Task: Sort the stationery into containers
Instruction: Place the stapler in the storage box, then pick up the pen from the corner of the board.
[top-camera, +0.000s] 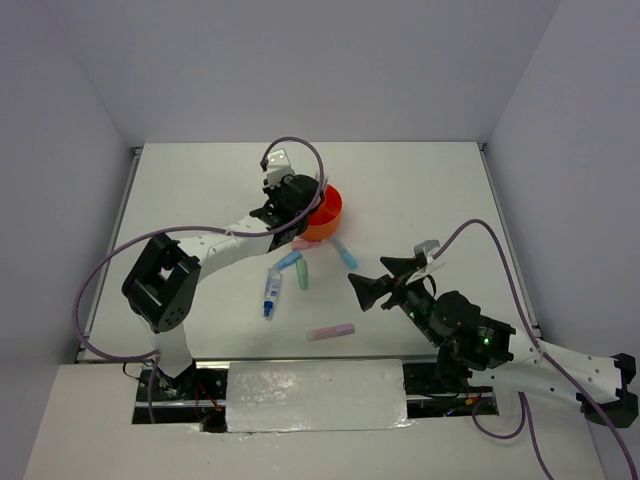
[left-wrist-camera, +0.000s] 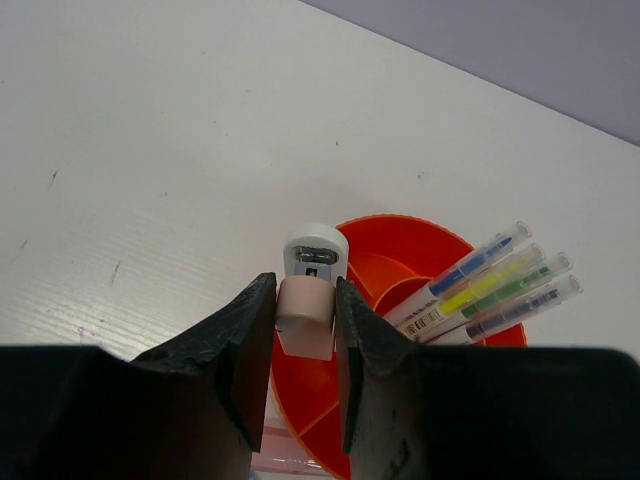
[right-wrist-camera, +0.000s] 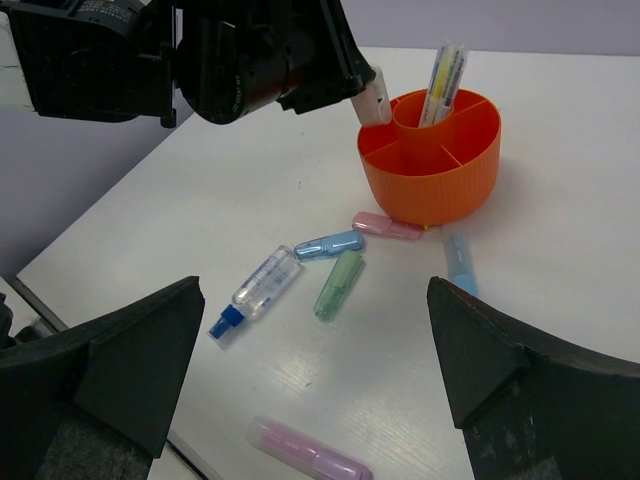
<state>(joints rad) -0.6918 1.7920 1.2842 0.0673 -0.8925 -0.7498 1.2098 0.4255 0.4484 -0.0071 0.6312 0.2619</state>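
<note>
The left gripper is closed narrowly on a small pale pink and white object. Its two black fingers pinch the pink body, and the white end juts out beyond the tips, pointing down. The object hangs over the rim of the orange organizer, above one of the outer divided compartments rather than the central cup (that cup already holds four pens, leaning together to one side). The steep angle makes sense: the compartments are narrow wedges, and an object brought in flat would likely bridge the walls instead of dropping in.

The right gripper is spread wide with nothing between its fingers. It hovers over the table on its own side, well apart from the organizer, which leaves the left arm room.

Several pieces lie loose on the table:
- a pink highlighter just beside the organizer's base
- a blue highlighter next to it
- a green highlighter next to the blue one
- a white-blue tube farther out
- a light blue marker on the other side of the organizer
- a second pink highlighter nearest the arms

I judge the sorting under half done. The next move needs only a release, provided the white end clears the rim.
</note>
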